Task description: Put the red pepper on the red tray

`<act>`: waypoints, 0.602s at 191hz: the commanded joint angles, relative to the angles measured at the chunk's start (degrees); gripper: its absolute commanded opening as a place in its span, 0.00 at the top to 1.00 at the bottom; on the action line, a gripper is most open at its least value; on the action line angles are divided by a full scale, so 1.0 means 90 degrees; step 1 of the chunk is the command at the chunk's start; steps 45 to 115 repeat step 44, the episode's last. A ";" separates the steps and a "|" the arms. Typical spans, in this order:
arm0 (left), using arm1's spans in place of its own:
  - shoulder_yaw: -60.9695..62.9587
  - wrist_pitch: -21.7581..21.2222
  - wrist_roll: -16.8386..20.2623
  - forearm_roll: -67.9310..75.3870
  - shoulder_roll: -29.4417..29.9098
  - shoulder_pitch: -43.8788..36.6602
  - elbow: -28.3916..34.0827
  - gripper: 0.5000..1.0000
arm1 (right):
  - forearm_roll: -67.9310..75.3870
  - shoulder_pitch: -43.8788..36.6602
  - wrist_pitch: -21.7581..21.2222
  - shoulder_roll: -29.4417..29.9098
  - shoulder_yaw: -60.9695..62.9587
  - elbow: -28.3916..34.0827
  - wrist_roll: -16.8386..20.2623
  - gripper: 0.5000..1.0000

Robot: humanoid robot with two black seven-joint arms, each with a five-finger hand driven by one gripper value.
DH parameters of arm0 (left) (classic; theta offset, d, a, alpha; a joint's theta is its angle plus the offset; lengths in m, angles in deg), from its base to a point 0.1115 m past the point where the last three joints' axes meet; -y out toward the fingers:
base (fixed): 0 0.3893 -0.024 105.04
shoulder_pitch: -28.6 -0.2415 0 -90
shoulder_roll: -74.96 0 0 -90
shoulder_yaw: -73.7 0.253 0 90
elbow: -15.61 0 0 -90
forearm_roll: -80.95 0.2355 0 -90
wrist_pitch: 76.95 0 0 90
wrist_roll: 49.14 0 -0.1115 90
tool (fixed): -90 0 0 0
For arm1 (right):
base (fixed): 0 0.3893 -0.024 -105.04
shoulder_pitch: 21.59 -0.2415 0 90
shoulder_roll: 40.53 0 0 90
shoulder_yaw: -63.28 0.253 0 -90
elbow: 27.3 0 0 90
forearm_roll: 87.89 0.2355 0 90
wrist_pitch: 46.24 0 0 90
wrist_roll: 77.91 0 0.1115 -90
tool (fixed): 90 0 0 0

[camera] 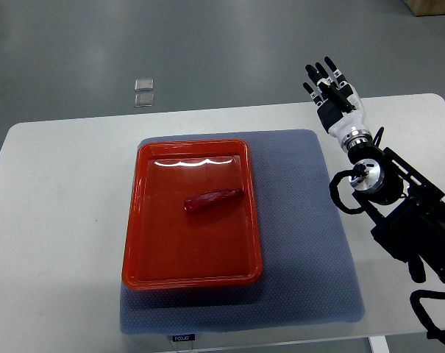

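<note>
The pepper (212, 199) already lies inside the red tray (145, 220) — placing looks finished. The right hand (334, 94) hovers apart, fingers straight, holding nothing; next, just rest.

I see a white table (68, 220) with rounded corners standing on a grey floor (207, 51). A blue-grey textured mat (303, 220) lies across its middle. Beyond the far edge, on the floor, two small clear square pieces (143, 92) sit close together. A brown cardboard box corner (433, 6) shows top right.
</note>
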State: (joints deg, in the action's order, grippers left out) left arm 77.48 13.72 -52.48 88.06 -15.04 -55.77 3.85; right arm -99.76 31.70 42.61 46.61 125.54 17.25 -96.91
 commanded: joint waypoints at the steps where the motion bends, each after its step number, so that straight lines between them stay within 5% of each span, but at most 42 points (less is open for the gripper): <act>1: 0.0000 0.0004 0.0000 0.0001 0.0000 0.0000 -0.0002 0.00 | 0.0021 0.0056 -0.0155 -0.0005 0.0016 0.0001 -0.0038 0.19; 115: 0.0000 0.0004 0.0000 0.0001 0.0000 0.0000 -0.0021 0.00 | 0.0021 0.0056 -0.0155 -0.0005 0.0016 0.0001 -0.0038 0.19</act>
